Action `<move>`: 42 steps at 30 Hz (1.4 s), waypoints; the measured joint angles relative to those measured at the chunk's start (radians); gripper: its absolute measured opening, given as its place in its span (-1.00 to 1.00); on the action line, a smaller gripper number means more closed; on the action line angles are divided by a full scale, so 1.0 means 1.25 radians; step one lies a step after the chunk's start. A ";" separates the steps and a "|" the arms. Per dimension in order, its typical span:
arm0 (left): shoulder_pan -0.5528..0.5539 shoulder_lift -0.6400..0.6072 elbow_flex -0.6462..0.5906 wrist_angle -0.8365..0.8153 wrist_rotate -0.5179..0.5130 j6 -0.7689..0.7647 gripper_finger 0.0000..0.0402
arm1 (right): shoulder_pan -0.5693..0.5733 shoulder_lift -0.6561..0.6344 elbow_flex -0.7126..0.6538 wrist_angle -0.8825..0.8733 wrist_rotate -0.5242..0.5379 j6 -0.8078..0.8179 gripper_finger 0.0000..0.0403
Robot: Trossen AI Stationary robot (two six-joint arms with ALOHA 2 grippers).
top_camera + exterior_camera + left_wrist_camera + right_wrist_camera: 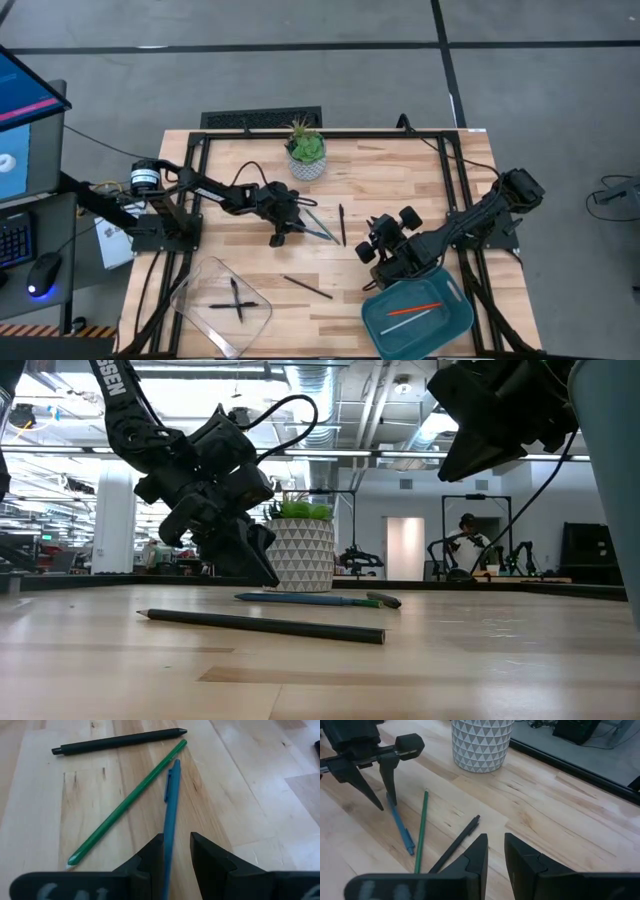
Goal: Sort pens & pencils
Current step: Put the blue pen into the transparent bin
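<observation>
My left gripper is open and points down at mid-table, its fingers on either side of the near part of a blue pen. The pen lies flat on the table. Beside it lie a green pencil and a black pen. A dark pencil rests nearer the front edge. My right gripper hovers narrowly open and holds nothing, right of the black pen and above the teal tray's far-left corner. My left gripper straddles the blue pen's near part from above, fingers across the pen. The pen runs close along one finger, with a gap to the other. Whether that finger touches it, I cannot tell. The pen lies flat on the table.
A clear tray at the front left holds two crossed black pens. A teal tray at the front right holds an orange-red pencil and a pale one. A potted plant stands at the far middle. Bare wood lies between the trays.
</observation>
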 joint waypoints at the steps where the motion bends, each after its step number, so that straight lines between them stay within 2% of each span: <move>1: 0.000 0.000 0.000 -0.001 -0.003 0.004 -0.58 | 0.000 0.000 0.000 0.000 0.000 0.000 -0.57; 18: 0.014 0.020 -0.001 -0.003 -0.003 0.007 -0.58 | 0.000 0.000 0.000 0.003 0.000 0.000 -0.57; 31: 0.019 0.210 0.002 0.281 0.080 -0.055 -0.58 | 0.000 0.000 0.000 0.014 0.000 -0.007 -0.57; 42: 0.018 0.219 0.001 0.298 0.087 -0.055 -0.58 | 0.000 0.000 0.000 0.014 0.000 -0.009 -0.57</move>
